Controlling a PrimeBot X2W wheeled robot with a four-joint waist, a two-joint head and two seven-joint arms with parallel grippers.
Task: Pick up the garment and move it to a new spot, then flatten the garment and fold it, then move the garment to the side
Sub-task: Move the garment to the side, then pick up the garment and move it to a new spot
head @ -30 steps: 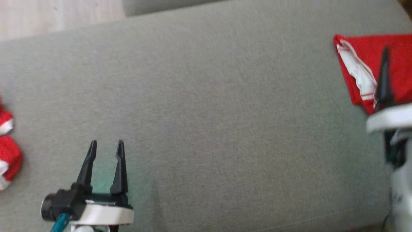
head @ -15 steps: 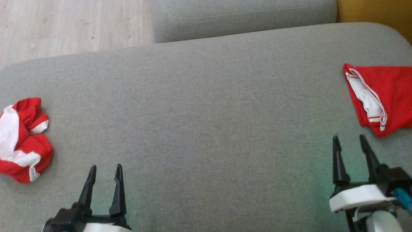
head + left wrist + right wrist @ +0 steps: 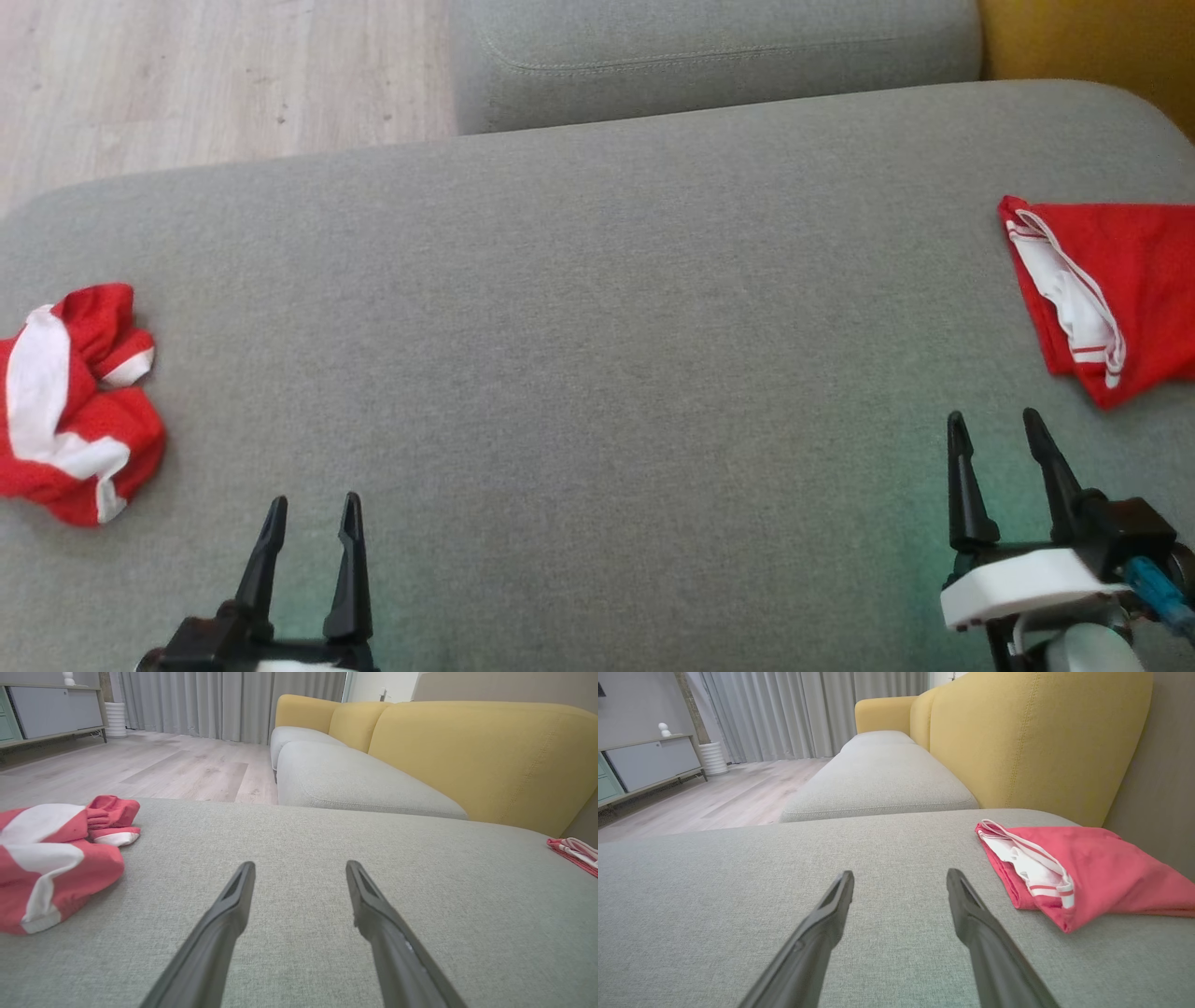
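On the grey sofa cushion (image 3: 597, 327): two red-and-white garments, well apart.
Crumpled garment (image 3: 70, 401): left edge of the frame, bunched up, nothing touching it.
Folded garment (image 3: 1120, 289): right edge, lying flat, apparently finished and set aside.
Left gripper (image 3: 314, 500): lower left, jaws apart, empty.
Right gripper (image 3: 991, 414): lower right, jaws apart, empty.
Progress: the crumpled one looks unstarted; pickup, flattening, folding and moving aside all remain.

A crumpled red-and-white garment (image 3: 70, 401) lies far left on the grey cushion (image 3: 597, 327), a folded red garment (image 3: 1134, 280) far right
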